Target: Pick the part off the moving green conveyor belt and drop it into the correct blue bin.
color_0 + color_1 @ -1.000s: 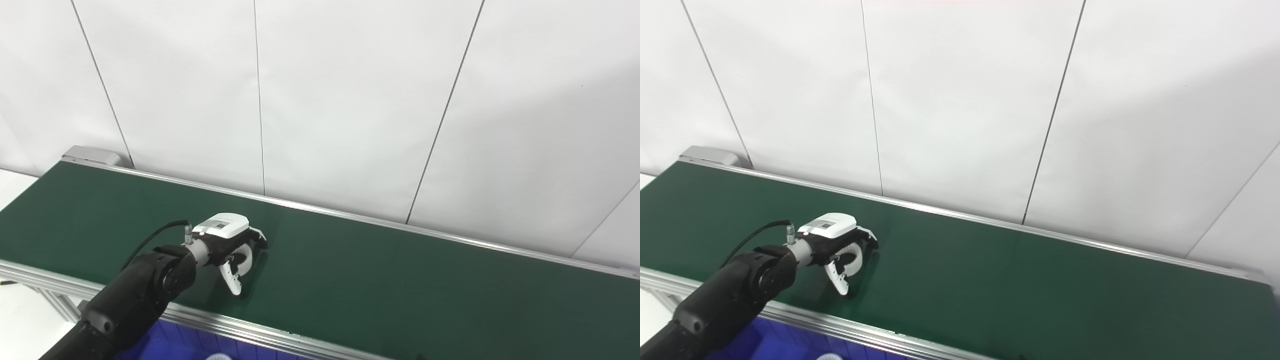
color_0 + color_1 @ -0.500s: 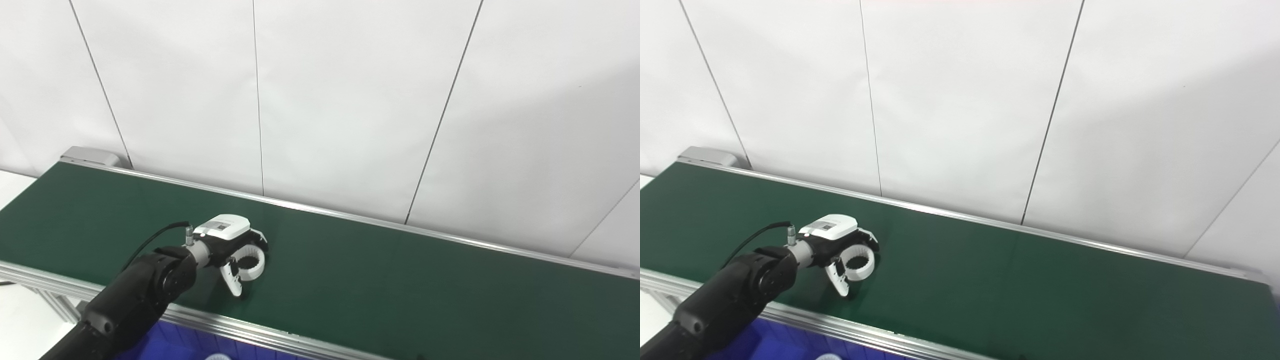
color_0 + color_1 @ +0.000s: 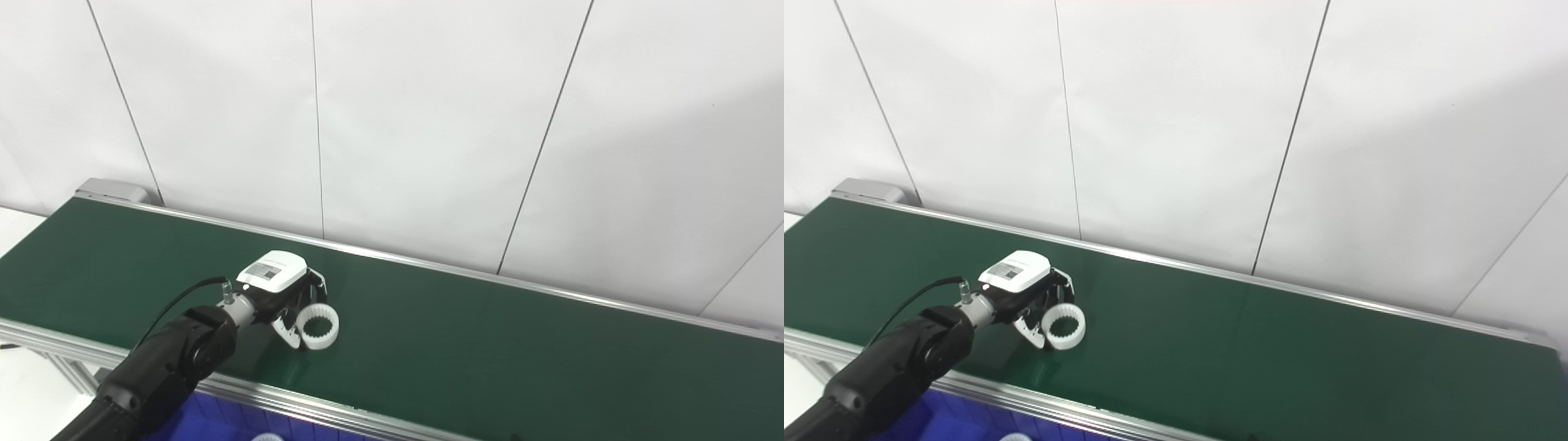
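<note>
One left hand [image 3: 283,293] — gripping toothed ring [image 3: 318,327].

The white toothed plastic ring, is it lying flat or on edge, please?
Flat: the white toothed plastic ring shows its round opening upward on the green conveyor belt.

Left eye view: looks from above and the near side, downward and across the green conveyor belt [image 3: 490,343] toward the white panelled wall [image 3: 429,122].
Right eye view: same height and heading, set slightly to the right; scene content sits further left in its frame.
Range: medium; the belt spans the full frame width.
Shared area: belt, wall, left hand [image 3: 1029,297], blue bin [image 3: 202,425] at the bottom edge.
Arm entry: bottom-left corner.
</note>
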`<control>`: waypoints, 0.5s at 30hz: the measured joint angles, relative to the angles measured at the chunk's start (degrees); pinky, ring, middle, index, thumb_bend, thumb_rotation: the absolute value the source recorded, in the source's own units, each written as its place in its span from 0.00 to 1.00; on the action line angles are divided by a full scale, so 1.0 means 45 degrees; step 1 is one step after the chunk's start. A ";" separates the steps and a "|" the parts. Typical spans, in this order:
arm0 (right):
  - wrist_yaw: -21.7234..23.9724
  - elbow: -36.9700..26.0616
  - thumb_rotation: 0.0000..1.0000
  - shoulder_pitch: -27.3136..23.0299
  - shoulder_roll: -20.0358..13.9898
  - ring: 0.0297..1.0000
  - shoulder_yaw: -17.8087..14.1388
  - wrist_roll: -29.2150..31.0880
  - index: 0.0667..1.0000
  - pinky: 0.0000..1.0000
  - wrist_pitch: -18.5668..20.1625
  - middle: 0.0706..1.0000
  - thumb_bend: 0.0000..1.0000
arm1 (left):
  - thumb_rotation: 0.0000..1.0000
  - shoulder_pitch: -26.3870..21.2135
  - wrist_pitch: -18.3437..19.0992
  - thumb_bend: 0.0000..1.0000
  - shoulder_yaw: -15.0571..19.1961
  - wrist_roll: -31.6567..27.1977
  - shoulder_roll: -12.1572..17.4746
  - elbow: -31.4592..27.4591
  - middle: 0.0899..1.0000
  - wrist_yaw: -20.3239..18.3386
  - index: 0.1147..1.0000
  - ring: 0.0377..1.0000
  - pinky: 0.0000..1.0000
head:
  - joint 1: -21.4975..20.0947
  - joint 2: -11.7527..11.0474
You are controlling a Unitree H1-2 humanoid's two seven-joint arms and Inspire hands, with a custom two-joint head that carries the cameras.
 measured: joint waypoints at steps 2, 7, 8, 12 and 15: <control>0.0000 0.0000 0.83 -0.0001 -0.0006 0.84 0.0001 0.0024 0.95 0.75 0.0000 0.88 0.29 | 0.00 0.0000 -0.0217 0.50 0.0000 0.0004 -0.0026 0.0102 0.42 0.0155 0.45 0.41 0.46 | -0.0019 0.0020; 0.0004 -0.0001 0.83 0.0009 -0.0013 0.84 -0.0003 0.0046 0.95 0.76 0.0000 0.88 0.28 | 0.00 0.0001 -0.0314 0.50 -0.0001 0.0006 -0.0116 0.0108 0.42 0.0170 0.46 0.41 0.47 | -0.0020 0.0039; 0.0004 -0.0003 0.83 0.0014 -0.0014 0.84 -0.0002 0.0041 0.95 0.75 0.0000 0.88 0.28 | 0.00 0.0002 -0.0318 0.50 -0.0001 0.0006 -0.0134 0.0108 0.42 0.0170 0.45 0.41 0.48 | -0.0020 0.0039; 0.0004 -0.0010 0.84 0.0020 -0.0035 0.84 0.0000 0.0022 0.95 0.75 0.0000 0.88 0.29 | 0.00 0.0010 -0.0327 0.50 0.0000 0.0002 -0.0141 0.0103 0.41 0.0168 0.46 0.41 0.48 | -0.0039 0.0039; 0.0004 -0.0014 0.84 0.0021 -0.0055 0.84 0.0000 0.0020 0.95 0.75 0.0000 0.88 0.30 | 0.00 0.0022 -0.0320 0.50 0.0003 -0.0017 -0.0142 0.0077 0.41 0.0143 0.47 0.41 0.49 | -0.0039 0.0039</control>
